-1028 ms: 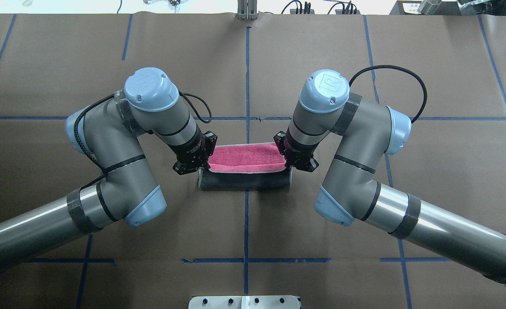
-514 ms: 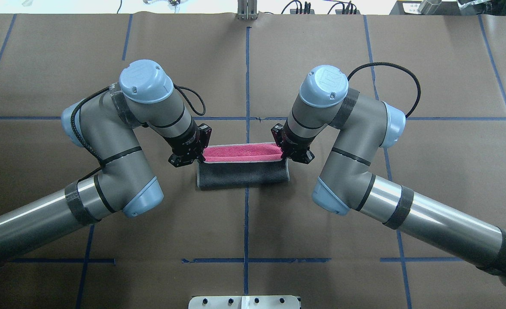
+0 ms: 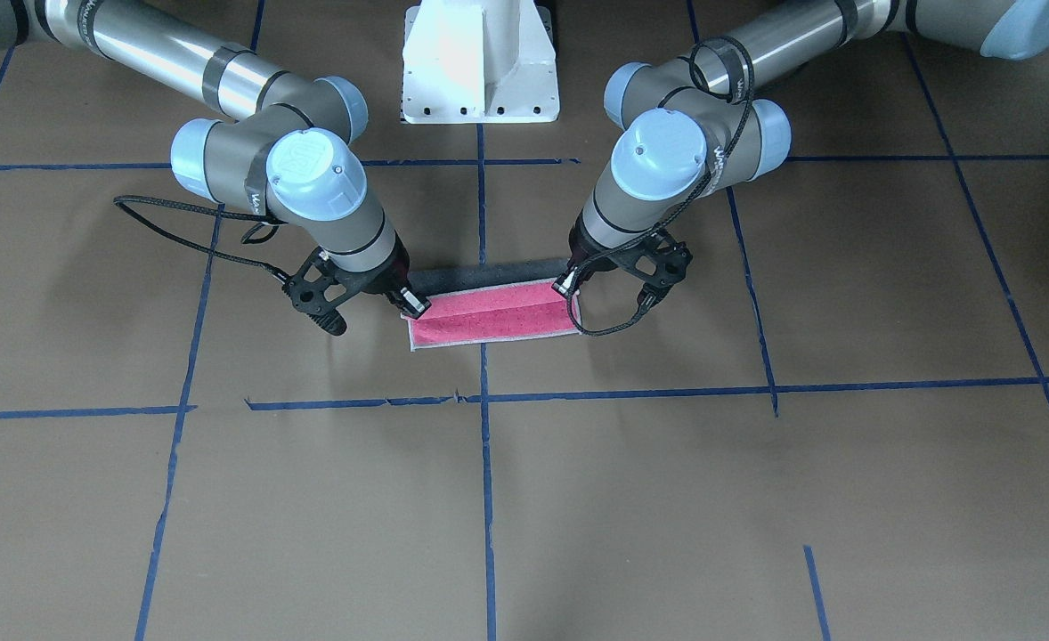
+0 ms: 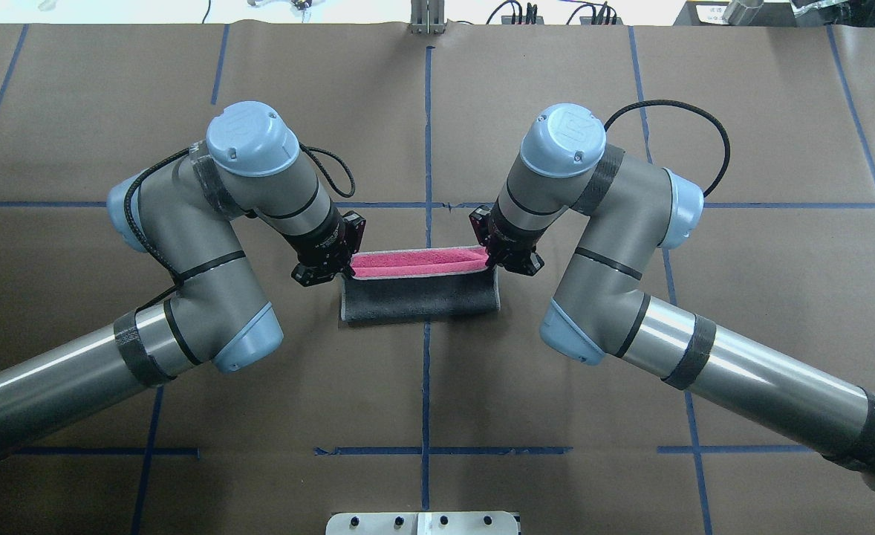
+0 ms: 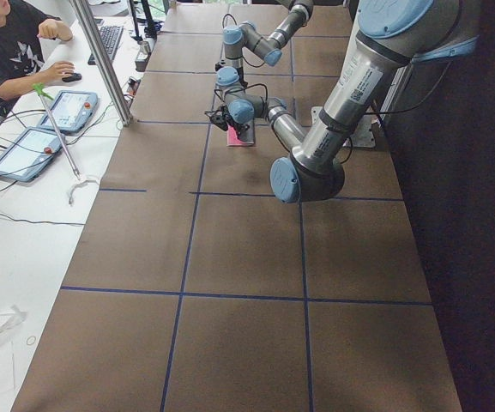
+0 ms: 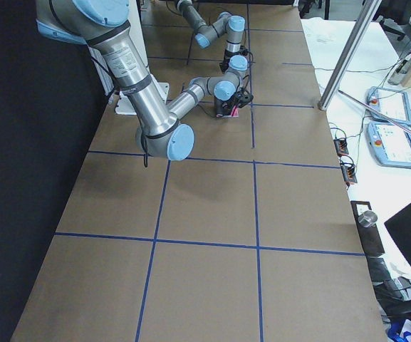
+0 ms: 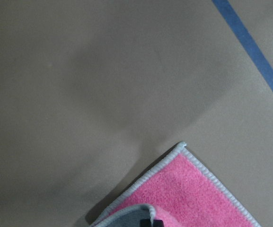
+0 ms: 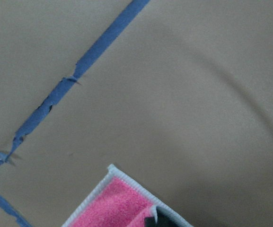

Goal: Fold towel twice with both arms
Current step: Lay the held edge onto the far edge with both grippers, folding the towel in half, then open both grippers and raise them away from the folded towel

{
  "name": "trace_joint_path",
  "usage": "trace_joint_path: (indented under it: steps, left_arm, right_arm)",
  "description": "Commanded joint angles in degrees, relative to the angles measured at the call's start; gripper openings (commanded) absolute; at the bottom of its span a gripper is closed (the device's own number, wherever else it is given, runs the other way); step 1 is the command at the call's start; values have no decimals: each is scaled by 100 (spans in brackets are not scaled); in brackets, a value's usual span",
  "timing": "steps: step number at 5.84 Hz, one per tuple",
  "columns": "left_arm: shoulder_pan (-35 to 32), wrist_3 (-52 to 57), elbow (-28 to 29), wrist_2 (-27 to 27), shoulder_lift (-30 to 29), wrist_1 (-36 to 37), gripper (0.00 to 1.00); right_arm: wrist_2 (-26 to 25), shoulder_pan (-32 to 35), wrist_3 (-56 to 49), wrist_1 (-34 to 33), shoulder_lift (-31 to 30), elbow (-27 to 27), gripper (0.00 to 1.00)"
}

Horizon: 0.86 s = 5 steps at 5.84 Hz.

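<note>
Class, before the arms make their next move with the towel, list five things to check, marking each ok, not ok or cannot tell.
1. Left hand pinches a towel corner: ok.
2. Right hand pinches the other corner: ok.
3. Lifted edge level between hands: ok.
4. Lifted edge reaches far edge: not ok, pink strip uncovered.
5. Far corners flat on table: ok.

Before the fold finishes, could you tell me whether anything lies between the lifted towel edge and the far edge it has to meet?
Nothing visible does. The left gripper and right gripper hold the towel by its lifted edge; only its bare pink face lies between that and the far edge.
</note>
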Motion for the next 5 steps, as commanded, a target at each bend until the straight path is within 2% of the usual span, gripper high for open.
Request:
trace_joint_path:
  steps: [1, 2, 3, 5]
  left_arm:
    - [-35, 56, 57, 41, 30, -396, 46]
    - [-79, 83, 162, 146, 39, -661, 99]
    - [-132, 100, 163, 425, 39, -690, 100]
    - [-368, 649, 94, 481, 65, -856, 100]
  right_arm:
    - [-6, 14, -340, 163, -6, 3, 45]
    - [-128, 40, -639, 191, -49, 3, 99]
    - [-495, 58, -877, 209, -50, 3, 100]
    - [-569, 503, -1203, 200, -85, 195, 100]
